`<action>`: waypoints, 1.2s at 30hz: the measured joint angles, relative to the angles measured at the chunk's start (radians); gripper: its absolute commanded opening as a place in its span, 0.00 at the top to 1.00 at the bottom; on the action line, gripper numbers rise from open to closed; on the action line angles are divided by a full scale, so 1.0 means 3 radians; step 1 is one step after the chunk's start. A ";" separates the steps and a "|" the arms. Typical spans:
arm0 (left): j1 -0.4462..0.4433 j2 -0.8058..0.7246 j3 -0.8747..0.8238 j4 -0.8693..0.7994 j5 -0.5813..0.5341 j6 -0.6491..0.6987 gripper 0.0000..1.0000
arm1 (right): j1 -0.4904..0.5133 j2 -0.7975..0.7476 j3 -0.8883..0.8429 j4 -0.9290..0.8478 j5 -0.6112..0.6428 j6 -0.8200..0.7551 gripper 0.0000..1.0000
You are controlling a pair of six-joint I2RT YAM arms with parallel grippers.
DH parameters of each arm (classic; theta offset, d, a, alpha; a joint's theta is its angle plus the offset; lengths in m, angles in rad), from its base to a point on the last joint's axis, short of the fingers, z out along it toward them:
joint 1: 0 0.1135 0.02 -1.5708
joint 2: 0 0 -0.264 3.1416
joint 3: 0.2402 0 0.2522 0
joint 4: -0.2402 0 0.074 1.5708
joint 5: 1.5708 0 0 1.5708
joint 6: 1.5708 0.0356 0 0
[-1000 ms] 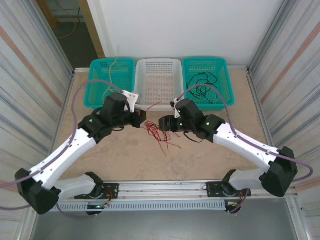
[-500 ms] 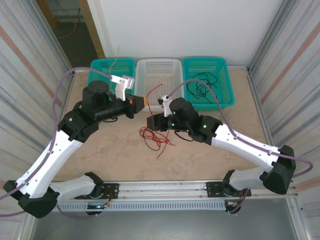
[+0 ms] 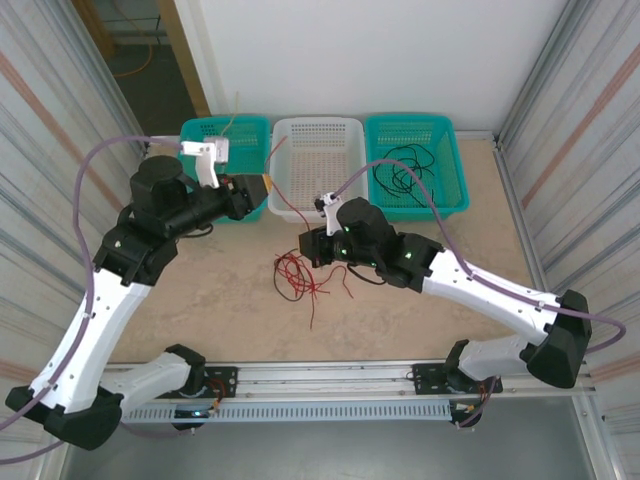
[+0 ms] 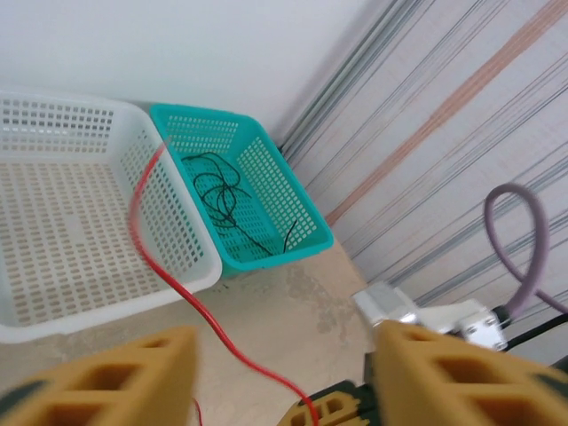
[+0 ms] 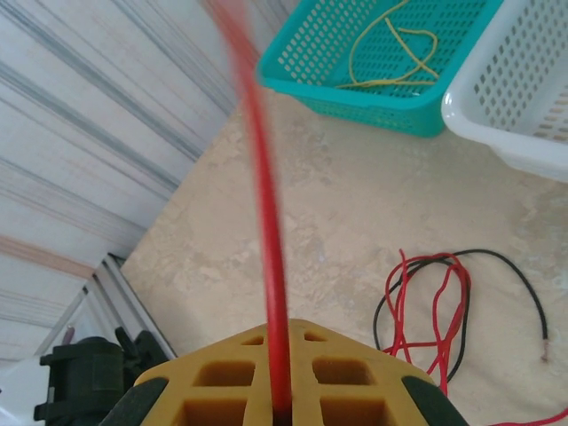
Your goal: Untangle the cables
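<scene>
Cable [image 5: 264, 177] (red) now in right gripper [image 5: 282, 373]

You have a loose red tangle [image 3: 297, 277] with one black wire [image 5: 506, 257] on the table [image 3: 220, 300]. A red strand [image 4: 133, 209] lifts toward the white basket [image 3: 318, 130]. Black cables [image 3: 400, 175] curl in the right teal basket [image 3: 455, 170], and pale yellow cables [image 5: 395, 31] lie in the left teal basket [image 3: 245, 121].

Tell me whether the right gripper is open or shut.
Shut. The right gripper's yellow fingers meet with no gap, pinching a red wire that rises from between them.
</scene>
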State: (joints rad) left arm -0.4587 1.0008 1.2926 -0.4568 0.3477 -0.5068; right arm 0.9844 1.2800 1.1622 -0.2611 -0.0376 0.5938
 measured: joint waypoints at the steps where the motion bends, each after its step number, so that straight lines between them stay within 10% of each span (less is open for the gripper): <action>1: 0.0000 -0.0042 -0.0131 0.0074 0.0009 -0.0024 0.01 | 0.0000 -0.0020 0.0033 -0.0029 0.0032 0.0000 0.91; 15: -0.0506 -0.0258 -0.1375 0.1162 0.0561 -0.0155 0.04 | -0.0172 -0.0375 0.0565 -0.0089 0.0039 -0.0001 0.91; 31: -0.0676 0.0083 -0.1148 0.1270 0.0614 0.0237 1.00 | -0.0235 -0.0389 0.0571 -0.0086 -0.0083 0.0004 0.90; 36: -0.0692 0.0175 -0.1019 0.1164 0.0609 0.0304 1.00 | -0.0238 -0.0389 0.0571 -0.0081 -0.0128 0.0018 0.76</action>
State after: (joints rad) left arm -0.6662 1.0534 0.9871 -0.1078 0.5304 -0.4156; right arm 0.9131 1.1633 1.3334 -0.2855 -0.0761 0.5991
